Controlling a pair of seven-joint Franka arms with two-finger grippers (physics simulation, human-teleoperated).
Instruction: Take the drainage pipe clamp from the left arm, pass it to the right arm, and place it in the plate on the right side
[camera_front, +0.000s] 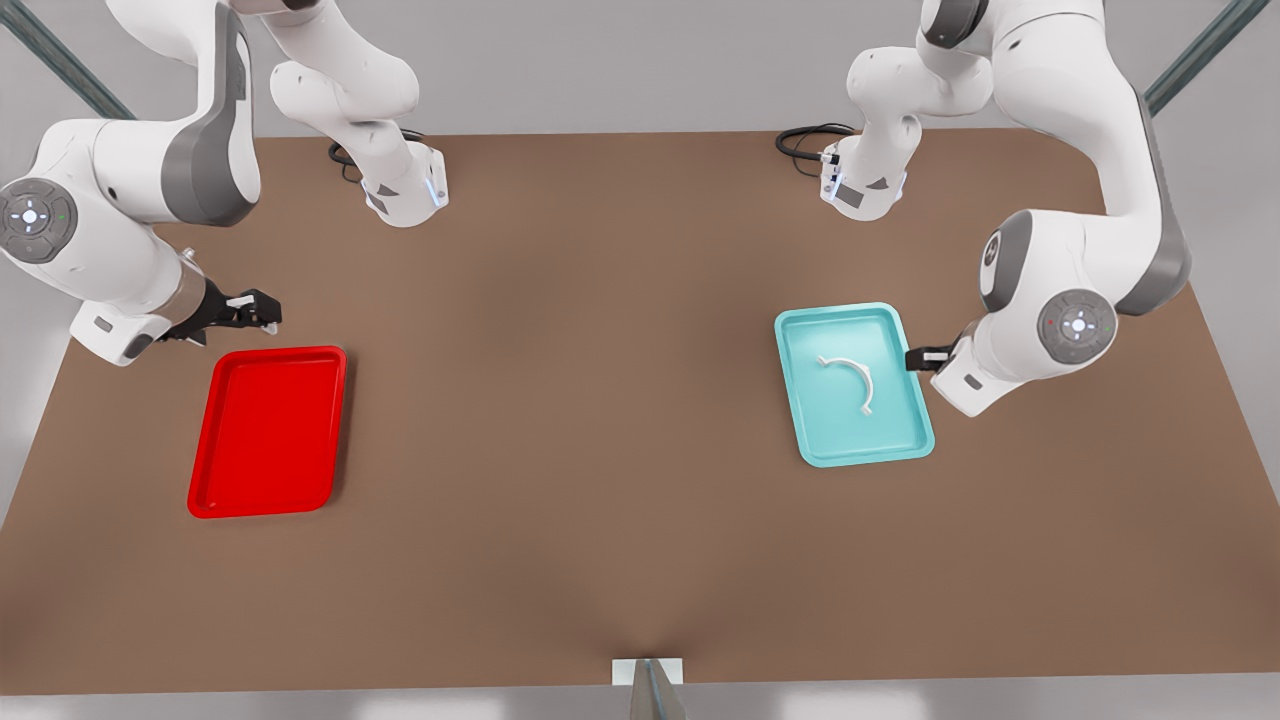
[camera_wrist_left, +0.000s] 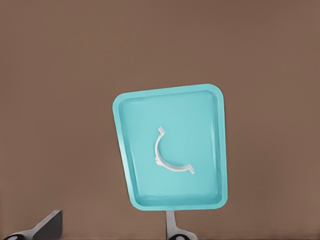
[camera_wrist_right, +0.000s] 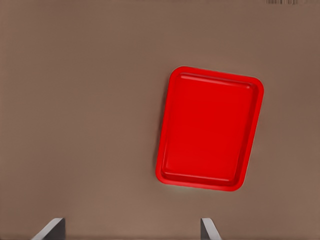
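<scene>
front view: clamp (camera_front: 850, 377) lay flat in the teal tray (camera_front: 805, 410) at that view's right, untouched. left gripper (camera_wrist_left: 112, 231) hung just beside the tray, fingers (camera_wrist_left: 171, 226) spread, likely ready to pick. right gripper (camera_wrist_right: 132, 231) waited near the red plate (camera_wrist_right: 170, 170), fingers spread, holding nothing, placed to receive. bench (camera_front: 600, 400) carried both trays, well apart.

- Even, soft, bright light across the brown bench (camera_front: 600, 420), with no glare.
- Faint, diffuse shadows beside the plate (camera_front: 268, 430) and teal tray (camera_front: 853, 384).
- Edges look slightly softened throughout.
</scene>
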